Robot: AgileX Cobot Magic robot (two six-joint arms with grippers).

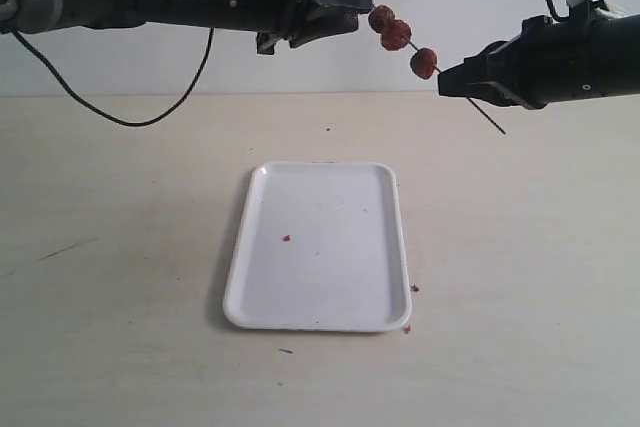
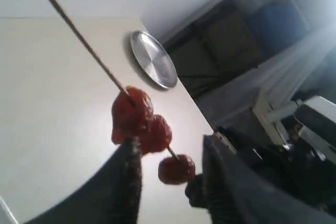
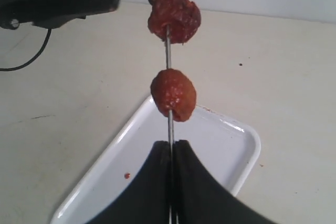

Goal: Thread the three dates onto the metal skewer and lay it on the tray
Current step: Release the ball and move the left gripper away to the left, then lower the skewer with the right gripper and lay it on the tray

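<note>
1. Clearly the threading looks finished. All three dates [image 1: 396, 34] sit on the skewer [image 3: 168, 53], with two bunched together near its upper part and the third apart lower down.
2. The right fingers [image 3: 152, 182] are clenched on the skewer just below the lowest date. They hold it tilted in mid-air, well above the far end of the tray [image 1: 330, 277]. That height likely keeps the dates off the surface [image 1: 120, 247] and within the other arm's reach.
3. The left fingers [image 2: 128, 182] are parted with nothing pinched between them. Their tips sit right beside the upper pair of dates, probably to nudge or steady them.
4. Both arms reach in roughly level from opposite sides, with their tips nearly meeting around the dates.
5. The tray lies flat below without the skewer, so the laying down is not yet done.
</note>
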